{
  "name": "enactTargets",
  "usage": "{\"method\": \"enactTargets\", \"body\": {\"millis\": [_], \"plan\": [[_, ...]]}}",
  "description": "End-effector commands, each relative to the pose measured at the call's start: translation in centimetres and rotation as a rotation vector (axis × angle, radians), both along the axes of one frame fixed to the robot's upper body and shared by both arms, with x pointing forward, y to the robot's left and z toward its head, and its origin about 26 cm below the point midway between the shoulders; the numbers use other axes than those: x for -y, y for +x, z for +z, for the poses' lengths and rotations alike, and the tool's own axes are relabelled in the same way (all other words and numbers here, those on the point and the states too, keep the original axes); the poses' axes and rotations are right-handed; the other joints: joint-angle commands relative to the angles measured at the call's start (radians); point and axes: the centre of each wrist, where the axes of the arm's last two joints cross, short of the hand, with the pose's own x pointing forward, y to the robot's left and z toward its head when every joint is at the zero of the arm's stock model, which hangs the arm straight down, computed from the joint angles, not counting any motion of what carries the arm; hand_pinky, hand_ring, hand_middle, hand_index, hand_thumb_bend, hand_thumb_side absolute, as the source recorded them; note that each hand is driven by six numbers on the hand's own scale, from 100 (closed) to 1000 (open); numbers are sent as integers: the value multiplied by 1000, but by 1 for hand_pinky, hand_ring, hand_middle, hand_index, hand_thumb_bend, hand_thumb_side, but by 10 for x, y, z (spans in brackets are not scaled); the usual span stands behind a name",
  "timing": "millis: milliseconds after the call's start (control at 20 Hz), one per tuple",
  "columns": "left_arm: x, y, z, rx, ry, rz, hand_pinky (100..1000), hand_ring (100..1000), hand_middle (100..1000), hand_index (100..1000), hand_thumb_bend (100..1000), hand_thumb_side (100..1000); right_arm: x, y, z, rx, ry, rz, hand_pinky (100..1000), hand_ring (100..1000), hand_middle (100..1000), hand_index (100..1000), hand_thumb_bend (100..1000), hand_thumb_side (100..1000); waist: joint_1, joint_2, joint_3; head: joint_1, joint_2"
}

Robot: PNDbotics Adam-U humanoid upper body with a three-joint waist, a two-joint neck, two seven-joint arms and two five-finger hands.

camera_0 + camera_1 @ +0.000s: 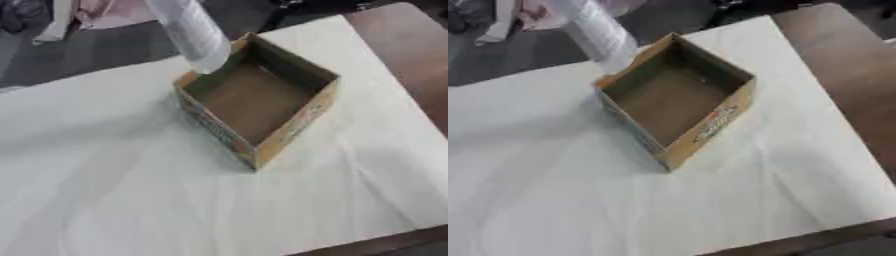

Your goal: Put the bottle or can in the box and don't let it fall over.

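I see the pale, see-through plastic bottle point(194, 35) tilted in the air, its low end just above the far-left corner of the open brown cardboard box point(262, 107) on the white surface point(105, 190). I see no hand, so I cannot tell its fingers.

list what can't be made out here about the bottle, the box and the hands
- Bottle: its top runs off the upper edge in both eye views, so whatever holds it is unseen.
- Bottle's base: blurred at the box's far rim; whether it touches the rim or hangs over it is unclear.
- Box: the print on its outer walls is too blurred to read.
- Both hands: in neither view.
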Motion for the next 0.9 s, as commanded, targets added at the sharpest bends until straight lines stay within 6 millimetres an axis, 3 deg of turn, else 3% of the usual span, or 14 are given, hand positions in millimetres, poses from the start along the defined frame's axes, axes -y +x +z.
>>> {"method": "enactTargets", "body": {"millis": [50,300,900], "plan": [[-2,-3,12,52,-82,-12,100,100,253,317,100,426,-1,0,13,29,-28,21,1000,1000,1000,991,100,630,-5,-5,-10,21,-21],[9,5,3,46,-127,-37,100,100,249,316,100,426,-7,3,16,40,-32,45,1000,1000,1000,991,100,641,4,21,-42,38,-33],[26,24,-28,-35,-5,-41,100,100,258,323,100,380,-17,8,20,68,-37,89,1000,1000,1000,992,100,657,4,67,-95,60,-49]]}}
